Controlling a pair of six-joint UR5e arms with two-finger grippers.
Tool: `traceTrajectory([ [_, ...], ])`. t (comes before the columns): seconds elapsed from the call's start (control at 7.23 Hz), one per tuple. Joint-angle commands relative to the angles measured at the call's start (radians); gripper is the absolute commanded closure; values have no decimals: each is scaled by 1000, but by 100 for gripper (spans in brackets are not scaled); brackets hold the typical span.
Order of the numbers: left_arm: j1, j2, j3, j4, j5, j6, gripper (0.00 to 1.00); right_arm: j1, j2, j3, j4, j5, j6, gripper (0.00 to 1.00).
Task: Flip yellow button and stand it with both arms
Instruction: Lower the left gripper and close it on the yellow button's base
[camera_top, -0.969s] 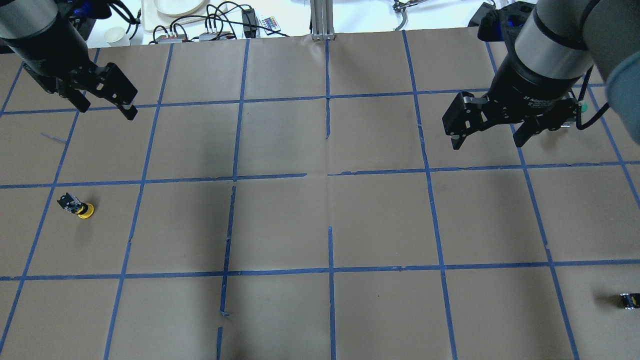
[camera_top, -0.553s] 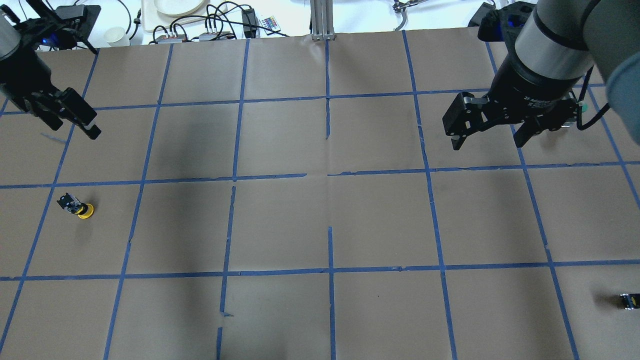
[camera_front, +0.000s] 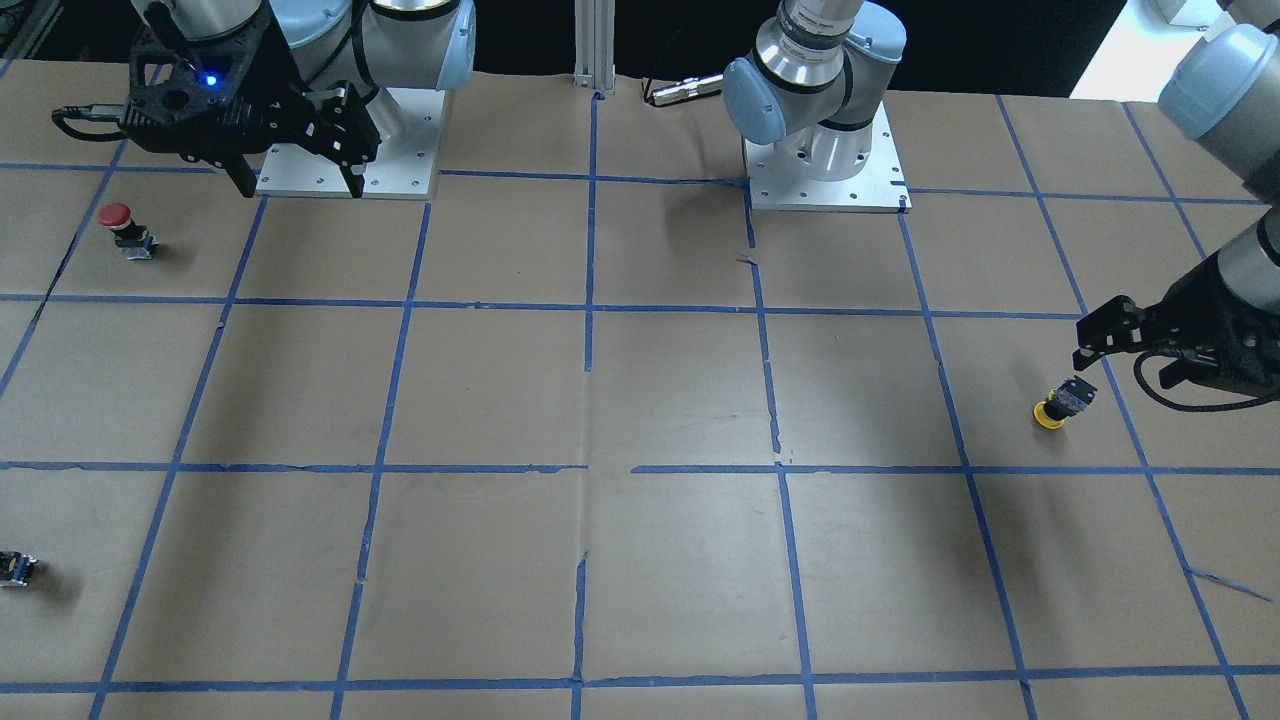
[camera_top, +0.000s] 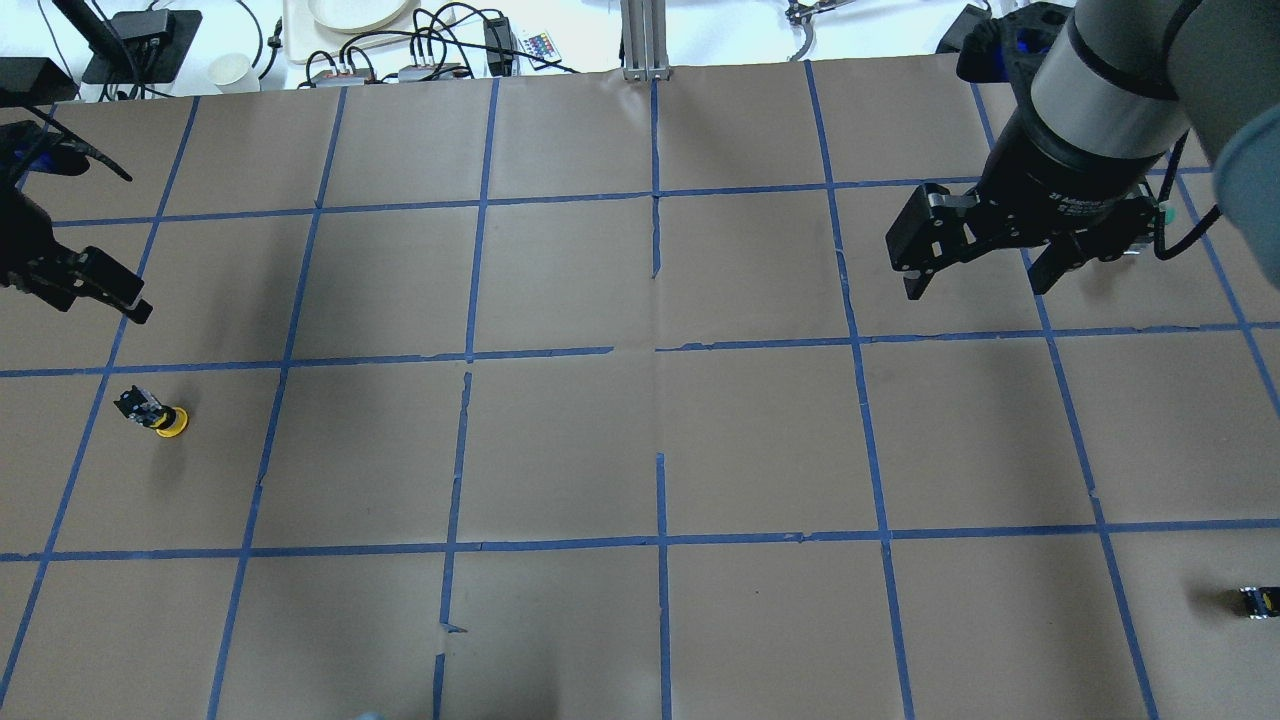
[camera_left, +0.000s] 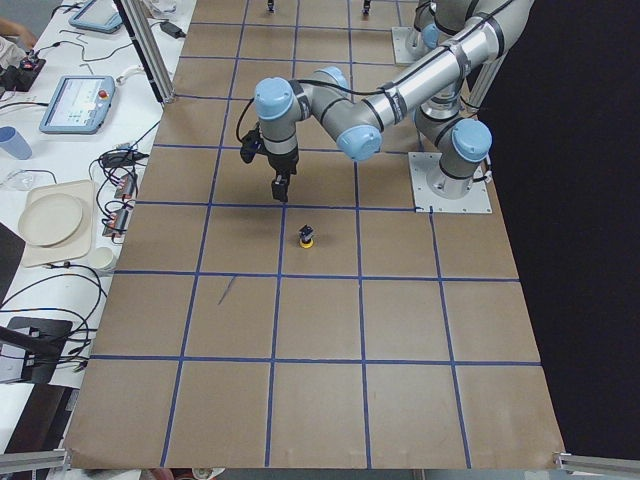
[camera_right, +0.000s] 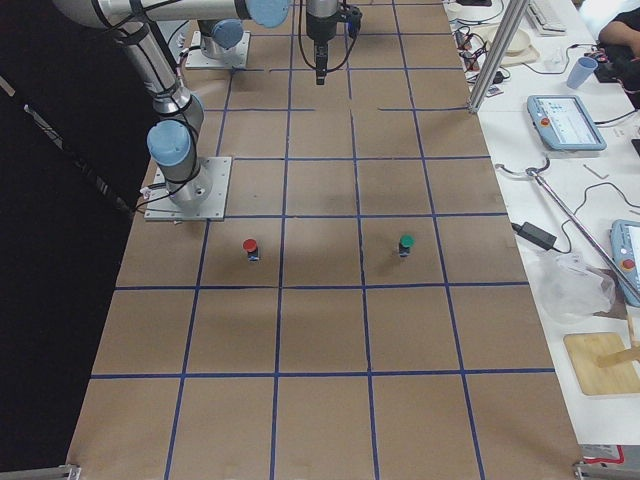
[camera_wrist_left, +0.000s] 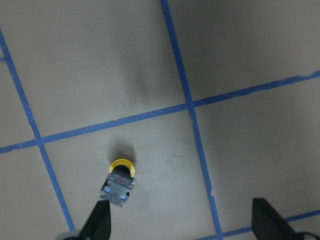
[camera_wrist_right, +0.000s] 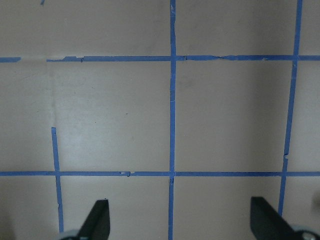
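The left arm (camera_left: 420, 78) and right arm (camera_top: 1105, 70) are silver-grey tubes with pale blue joint caps (camera_front: 760, 100), each on a square, screw-dotted metal base plate (camera_front: 880, 195). The black right gripper (camera_top: 976, 288) carries white lettering (camera_top: 1085, 206), a blue light (camera_front: 210, 78) and a black cable (camera_front: 85, 113).

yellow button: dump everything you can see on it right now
The small yellow push-button has a round yellow mushroom cap on a black-and-grey contact block, plastic by its look. It appears to rest cap-down with the block uppermost, inside one blue-taped square of the brown paper table cover, on the robot's left side. Only the paper touches it. The open left gripper hangs above and clear of it.
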Motion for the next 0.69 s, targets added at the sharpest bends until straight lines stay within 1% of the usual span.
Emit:
traceTrajectory([
  [0.0, 33, -26, -97, 133, 45, 145, 1, 0, 2, 0, -5, 1, 0, 0],
  [0.14, 48, -91, -82, 136, 43, 223, 1, 0, 0, 0, -1, -2, 0, 0],
  [0.28, 77, -125, -85, 168, 33, 280, 2, 0, 2, 2, -1, -2, 0, 0],
  [0.55, 94, -134, -102, 169, 28, 328, 4, 0, 2, 2, -4, -2, -2, 0],
])
